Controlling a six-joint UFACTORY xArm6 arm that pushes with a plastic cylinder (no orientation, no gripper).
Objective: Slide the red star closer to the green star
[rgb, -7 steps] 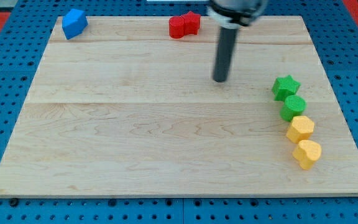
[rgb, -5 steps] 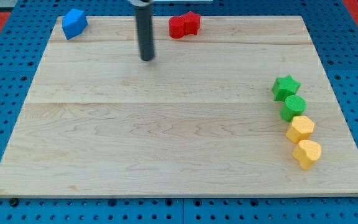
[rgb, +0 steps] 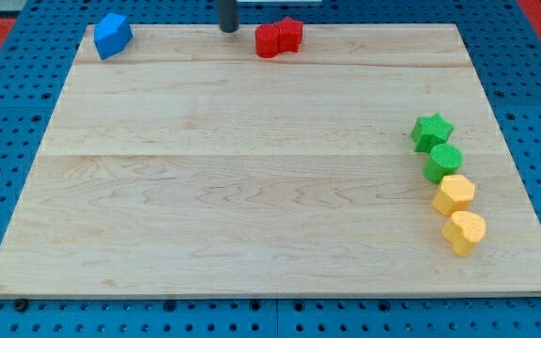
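The red star lies at the view's top edge of the wooden board, touching a red round block on its left. The green star lies far off at the view's right, near the board's right edge. My tip is at the view's top, a short way left of the red round block and apart from it. Only the rod's lower end shows.
A green round block sits just below the green star, then a yellow hexagon-like block and a yellow heart in a line. A blue block sits at the top left corner. The board lies on a blue pegboard.
My tip has swept from the board's upper middle to the left, then up to the top edge left of the red blocks. No block has moved.
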